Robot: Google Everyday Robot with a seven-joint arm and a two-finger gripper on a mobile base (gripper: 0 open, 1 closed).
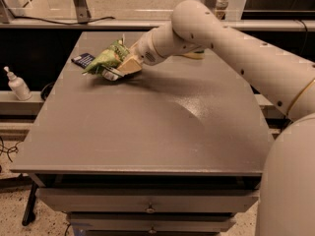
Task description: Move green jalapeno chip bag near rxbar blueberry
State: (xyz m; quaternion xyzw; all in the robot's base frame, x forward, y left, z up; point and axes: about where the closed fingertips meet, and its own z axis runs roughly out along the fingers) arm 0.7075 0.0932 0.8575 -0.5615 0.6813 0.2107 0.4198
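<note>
We see the bag [105, 60], a crinkled bright green snack pack, bunched up and tilted at the far left of the table [147, 132]. The gripper [118, 72] sits at its right, lower edge, and the fingers [129, 65] are opening to release the crumpled foil. We cannot tell whether the bag touches the tabletop or hangs just above it. The bar [82, 59], small, flat and dark navy, lies flat just left of the bag, its near end tucked behind the green foil, close to the table's left edge.
</note>
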